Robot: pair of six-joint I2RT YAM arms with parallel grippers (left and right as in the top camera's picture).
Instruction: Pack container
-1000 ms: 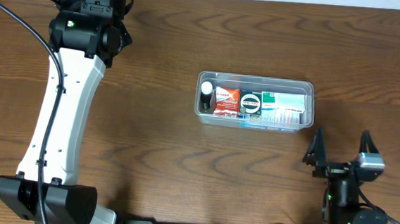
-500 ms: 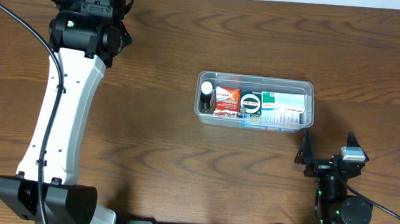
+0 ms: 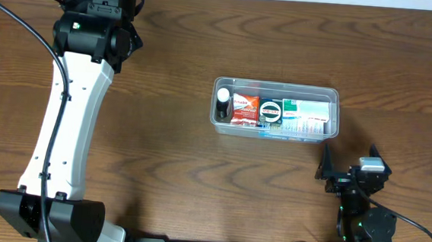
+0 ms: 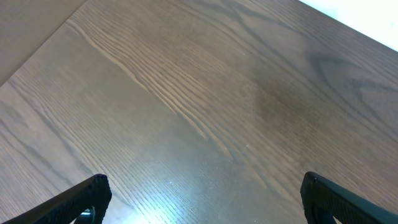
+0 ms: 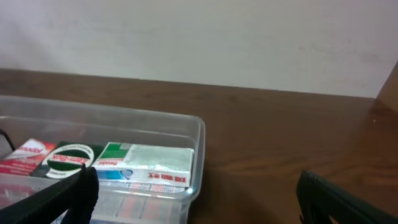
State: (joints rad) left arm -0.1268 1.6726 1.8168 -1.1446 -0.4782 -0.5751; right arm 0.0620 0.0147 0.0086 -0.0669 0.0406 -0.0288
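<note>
The clear container point(image 3: 279, 85) sits right of the table's centre. It holds a small black bottle with a white cap point(image 3: 222, 102), a red packet point(image 3: 245, 109), a green-and-black packet point(image 3: 270, 112) and a white-and-green box point(image 3: 308, 111). My right gripper point(image 3: 348, 164) is open and empty, in front of the container's right end and apart from it. In the right wrist view the container's rim point(image 5: 124, 115), the box point(image 5: 146, 163) and the packets lie ahead of the open fingers point(image 5: 196, 193). My left gripper point(image 4: 202, 193) is open and empty over bare wood at the far left.
The left arm's white link point(image 3: 67, 118) stretches along the left side of the table. A pale wall point(image 5: 199, 37) stands behind the table's far edge. The table's far-left edge point(image 4: 37, 53) shows in the left wrist view.
My right gripper has moved down toward the table, shifted slightly left and turned a little, still open. The left arm and the container have not moved.
</note>
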